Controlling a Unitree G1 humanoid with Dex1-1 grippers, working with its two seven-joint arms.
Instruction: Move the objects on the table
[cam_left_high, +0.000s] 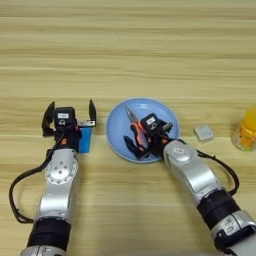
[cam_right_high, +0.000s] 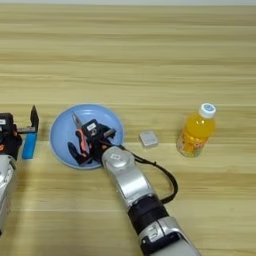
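The round light-blue plate (cam_left_high: 156, 111) lies at the middle of the table (cam_left_high: 128, 50). In it rest the orange-and-black-handled pliers (cam_left_high: 134, 123), nose pointing to the far left. My right gripper (cam_left_high: 149, 137) hovers low over the plate, open, with its fingers spread to either side of the pliers' handles. The small white square block (cam_left_high: 203, 132) sits on the wood just right of the plate. My left gripper (cam_left_high: 70, 116) stands open left of the plate, above a small blue block (cam_left_high: 85, 141), with nothing in it.
A translucent orange-yellow bottle (cam_right_high: 197, 131) with a white cap stands upright to the right of the white block (cam_right_high: 148, 139). The blue block (cam_right_high: 29, 146) lies close to the plate's left rim (cam_right_high: 56, 131). Bare wood stretches across the far half.
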